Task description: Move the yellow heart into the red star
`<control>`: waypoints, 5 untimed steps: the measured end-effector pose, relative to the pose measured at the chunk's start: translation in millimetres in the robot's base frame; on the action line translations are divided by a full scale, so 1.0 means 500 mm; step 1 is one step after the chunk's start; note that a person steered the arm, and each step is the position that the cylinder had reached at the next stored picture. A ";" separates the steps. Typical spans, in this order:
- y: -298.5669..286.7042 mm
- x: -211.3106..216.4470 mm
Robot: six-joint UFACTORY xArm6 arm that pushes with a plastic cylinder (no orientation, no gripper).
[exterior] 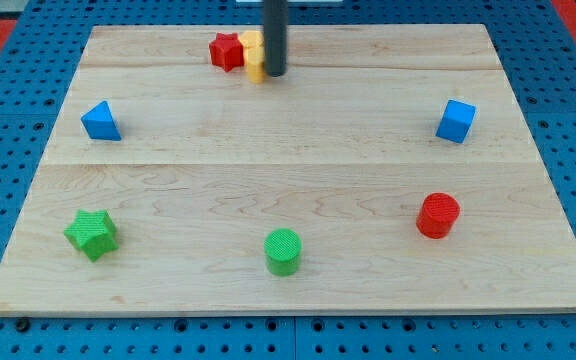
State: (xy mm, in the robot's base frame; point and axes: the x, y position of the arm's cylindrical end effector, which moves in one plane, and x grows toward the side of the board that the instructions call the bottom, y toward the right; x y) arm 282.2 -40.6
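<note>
The red star (225, 51) lies near the view's top, left of centre, on the wooden board (288, 170). The yellow heart (252, 55) sits right beside it on its right and touches it; the rod hides part of the heart. My tip (275, 73) is at the heart's right edge, against it or just next to it. The dark rod rises from there out of the view's top.
A blue triangle (100, 121) lies at the left, a blue cube (456, 121) at the right. A green star (91, 234) is at the bottom left, a green cylinder (283, 251) at the bottom centre, a red cylinder (438, 215) at the bottom right.
</note>
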 end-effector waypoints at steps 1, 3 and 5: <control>0.033 0.003; 0.495 0.003; 0.614 0.242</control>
